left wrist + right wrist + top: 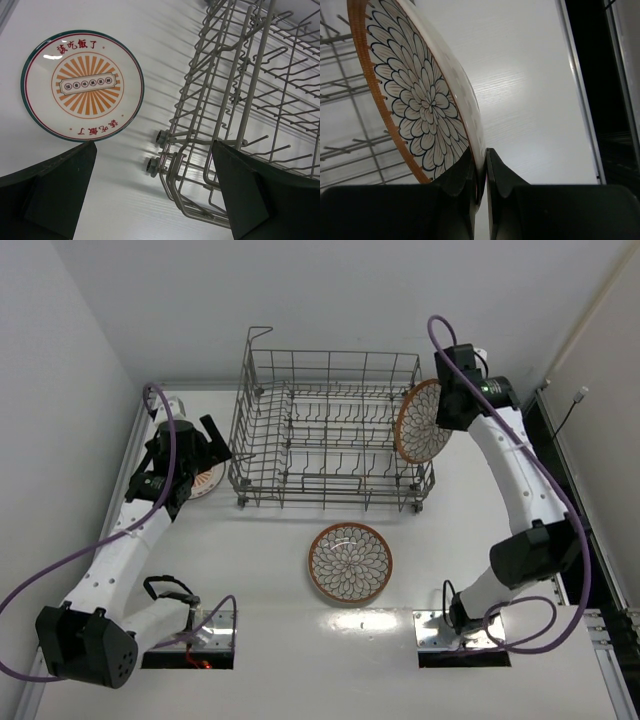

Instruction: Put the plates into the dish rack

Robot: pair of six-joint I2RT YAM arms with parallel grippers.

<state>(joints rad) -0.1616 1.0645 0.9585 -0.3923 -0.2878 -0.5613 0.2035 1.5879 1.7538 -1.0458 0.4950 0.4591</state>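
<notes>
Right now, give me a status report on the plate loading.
Left tool open near sunburst plate. Right tool shut on orange-rimmed plate, upright at dish rack's right end. Brown-rimmed plate flat on table. Nothing blocking.

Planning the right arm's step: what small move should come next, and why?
Probably carry the orange-rimmed plate slightly left and lower it between the tines of the dish rack. The right claw pinches it upright by the rim at the rack's right end, not yet seated.

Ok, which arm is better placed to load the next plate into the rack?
Right: the right gripper is shut on the lifted plate, right beside the dish rack. The left gripper is open, with the sunburst plate lying flat near it.
</notes>
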